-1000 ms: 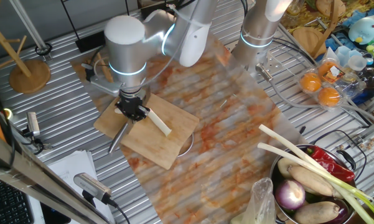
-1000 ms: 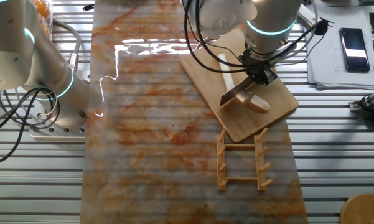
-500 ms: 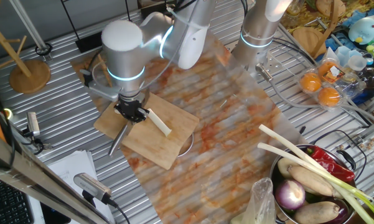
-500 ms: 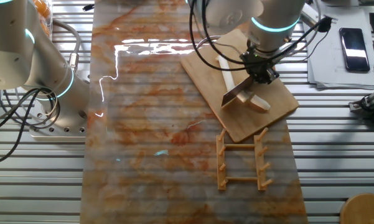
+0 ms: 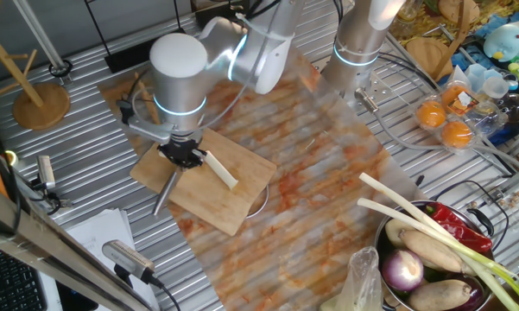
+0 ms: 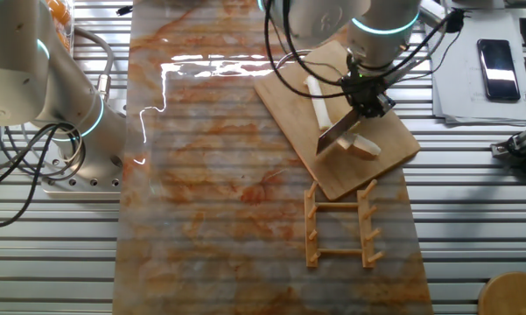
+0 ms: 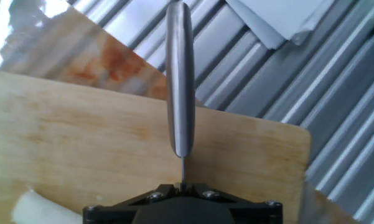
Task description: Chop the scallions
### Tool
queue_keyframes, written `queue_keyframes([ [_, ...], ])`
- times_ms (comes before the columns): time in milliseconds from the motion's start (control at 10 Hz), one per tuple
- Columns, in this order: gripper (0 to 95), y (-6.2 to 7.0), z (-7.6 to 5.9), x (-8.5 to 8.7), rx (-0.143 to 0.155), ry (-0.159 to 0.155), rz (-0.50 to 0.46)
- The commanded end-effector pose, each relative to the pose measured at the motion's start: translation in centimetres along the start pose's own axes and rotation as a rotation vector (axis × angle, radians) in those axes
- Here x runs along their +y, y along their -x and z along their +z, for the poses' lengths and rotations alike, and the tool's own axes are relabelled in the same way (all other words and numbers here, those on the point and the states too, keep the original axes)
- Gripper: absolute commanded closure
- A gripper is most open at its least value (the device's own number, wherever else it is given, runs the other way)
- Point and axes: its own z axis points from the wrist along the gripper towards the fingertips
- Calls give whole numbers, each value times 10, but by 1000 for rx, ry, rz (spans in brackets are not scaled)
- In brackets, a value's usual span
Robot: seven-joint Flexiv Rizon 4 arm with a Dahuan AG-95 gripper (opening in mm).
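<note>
Item: scallions, one slim pale stalk lying flat on the cutting board, toward the board's far-bench corner, long axis running along the board's length; a short pale chunk lies near the board's bench-edge side. Item: gripper, fingers closed on a knife, handle projecting past the board's edge over the bench, blade tip reaching down toward the board. Relation: the stalk lies just beside the blade, on its inner side, its long axis roughly crosswise to the blade, so a downward cut probably needs the knife shifted sideways over the stalk
</note>
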Motion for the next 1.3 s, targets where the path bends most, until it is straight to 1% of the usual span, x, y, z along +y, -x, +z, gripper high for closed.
queue_keyframes([
  [100,950,0,-7,1,-33,33,36],
  [200,950,0,-11,3,-33,35,41],
  [400,950,1,-30,10,-19,44,68],
  [600,950,1,-42,17,-26,57,101],
  [700,950,3,-44,20,-25,59,123],
  [800,950,7,-45,27,-19,61,175],
  [900,950,11,-44,32,-18,66,239],
  [1000,950,13,-43,35,-19,66,267],
  [1100,950,13,-45,37,-13,64,292],
  [1200,950,12,-48,39,2,60,302],
  [1300,950,11,-51,41,7,58,304],
])
